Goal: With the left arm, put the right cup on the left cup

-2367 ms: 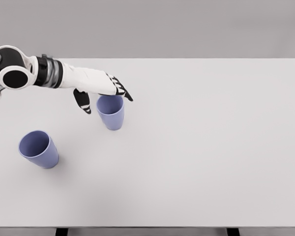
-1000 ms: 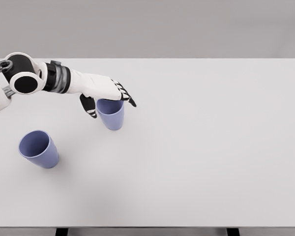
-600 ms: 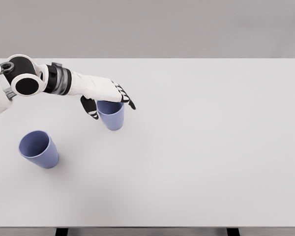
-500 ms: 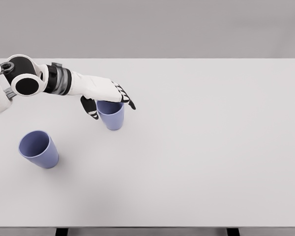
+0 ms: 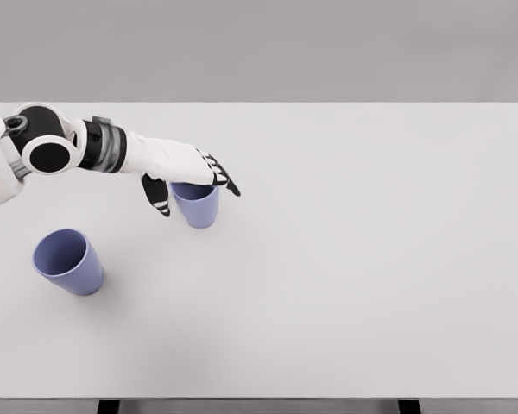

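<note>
Two blue cups stand upright on the white table point(image 5: 371, 259), well apart: the right cup point(image 5: 196, 205) farther back, the left cup point(image 5: 67, 261) nearer and to the left. Reaching in from the left, the left hand point(image 5: 183, 171) lies over the right cup's rim, fingers point(image 5: 223, 180) spread across its far side and thumb point(image 5: 157, 195) dropped on its left, so the cup sits between them for a side grasp. Nothing is gripped yet, by my reading; whether any digit touches the cup, I cannot tell.

Right cup point(image 5: 197, 207) upright, left cup point(image 5: 67, 261) upright
</note>
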{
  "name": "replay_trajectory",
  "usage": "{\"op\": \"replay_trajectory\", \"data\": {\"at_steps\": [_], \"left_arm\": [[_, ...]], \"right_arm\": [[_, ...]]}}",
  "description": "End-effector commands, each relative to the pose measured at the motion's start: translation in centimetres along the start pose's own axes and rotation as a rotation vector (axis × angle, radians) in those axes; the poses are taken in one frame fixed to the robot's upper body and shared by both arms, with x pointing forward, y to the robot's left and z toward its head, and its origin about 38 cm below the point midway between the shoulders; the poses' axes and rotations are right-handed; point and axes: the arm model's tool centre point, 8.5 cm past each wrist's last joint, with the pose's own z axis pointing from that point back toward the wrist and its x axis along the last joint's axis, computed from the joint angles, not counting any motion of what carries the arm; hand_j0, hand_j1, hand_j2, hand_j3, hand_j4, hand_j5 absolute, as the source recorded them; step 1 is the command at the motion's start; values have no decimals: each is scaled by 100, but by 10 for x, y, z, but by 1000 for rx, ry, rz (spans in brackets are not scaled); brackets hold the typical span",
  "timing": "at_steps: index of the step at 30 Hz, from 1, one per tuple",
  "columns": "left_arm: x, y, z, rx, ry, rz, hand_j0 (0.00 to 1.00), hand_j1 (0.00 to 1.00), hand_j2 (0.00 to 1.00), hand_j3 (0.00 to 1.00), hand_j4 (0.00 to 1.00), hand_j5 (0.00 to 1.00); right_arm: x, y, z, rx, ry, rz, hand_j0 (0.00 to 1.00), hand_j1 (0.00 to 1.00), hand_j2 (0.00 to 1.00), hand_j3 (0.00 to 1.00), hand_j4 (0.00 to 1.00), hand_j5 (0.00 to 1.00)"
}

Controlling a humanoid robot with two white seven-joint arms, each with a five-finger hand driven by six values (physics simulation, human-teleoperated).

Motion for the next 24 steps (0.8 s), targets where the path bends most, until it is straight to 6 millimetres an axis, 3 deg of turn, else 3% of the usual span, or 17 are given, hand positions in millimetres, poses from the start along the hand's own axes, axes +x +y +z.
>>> {"op": "replay_trajectory", "data": {"at_steps": [1, 4, 14, 24], "left_arm": [[0, 0, 0, 2, 1, 3, 99, 99, 99, 99, 99, 99], [-1, 1, 0, 1, 5, -2, 95, 95, 95, 95, 95, 95], [-1, 0, 1, 0, 6, -4, 68, 68, 68, 68, 68, 68], [-2, 10, 8, 32, 11, -5, 63, 63, 63, 63, 63, 63]], "right_arm": [[0, 0, 0, 0, 0, 0, 100, 100, 100, 100, 100, 100], [0, 0, 0, 0, 1, 0, 100, 100, 100, 100, 100, 100], [0, 0, 0, 0, 0, 0, 100, 100, 100, 100, 100, 100], [0, 0, 0, 0, 1, 0, 100, 100, 100, 100, 100, 100]]}}
